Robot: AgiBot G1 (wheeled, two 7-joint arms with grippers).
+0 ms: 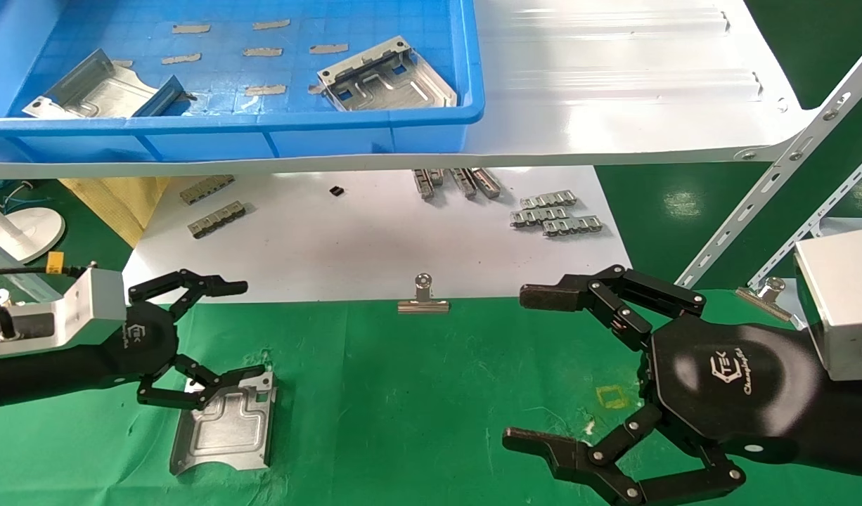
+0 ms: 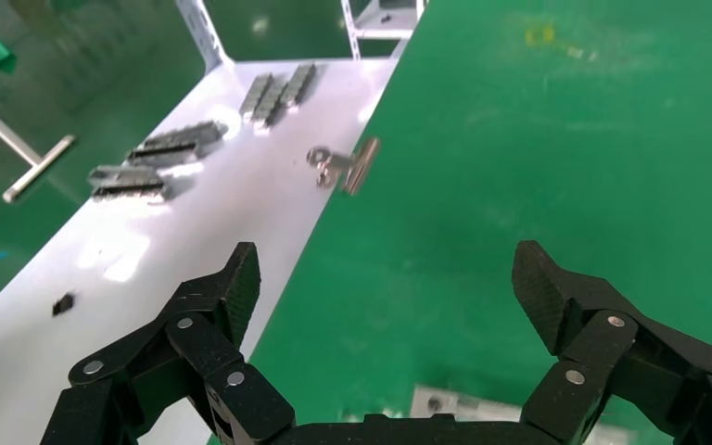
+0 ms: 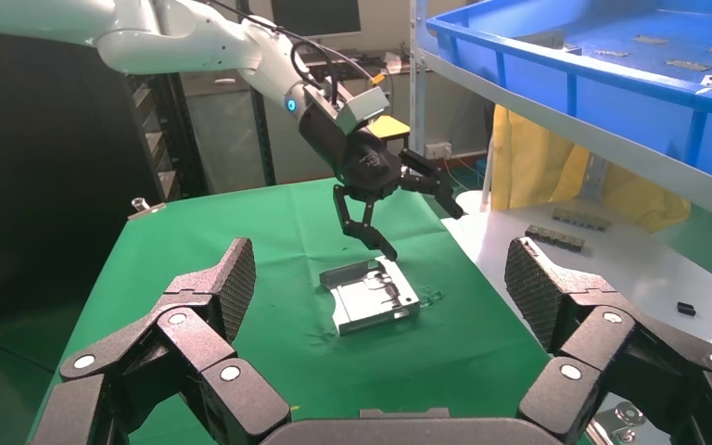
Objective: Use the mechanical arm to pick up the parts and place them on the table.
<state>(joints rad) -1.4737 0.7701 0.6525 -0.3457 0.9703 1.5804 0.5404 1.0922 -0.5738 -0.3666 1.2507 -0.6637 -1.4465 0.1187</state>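
One silvery part (image 1: 223,422) lies flat on the green table (image 1: 431,393) at the near left. It also shows in the right wrist view (image 3: 371,295), and one of its corners shows in the left wrist view (image 2: 482,405). My left gripper (image 1: 248,327) is open and empty just above the part's far edge, with its lower fingertip (image 1: 259,368) at that edge. I cannot tell if it touches. It also shows in the right wrist view (image 3: 422,230). My right gripper (image 1: 524,367) is open and empty over the table at the near right. Two more parts (image 1: 389,74) (image 1: 100,88) lie in the blue tray (image 1: 262,123).
The tray sits on a glossy white shelf panel (image 1: 614,84) above the work. A white board (image 1: 361,239) behind the cloth carries grey link strips (image 1: 554,214). A binder clip (image 1: 422,299) sits on its front edge and another (image 1: 765,294) at the right. A slotted metal rail (image 1: 775,176) slants at the right.
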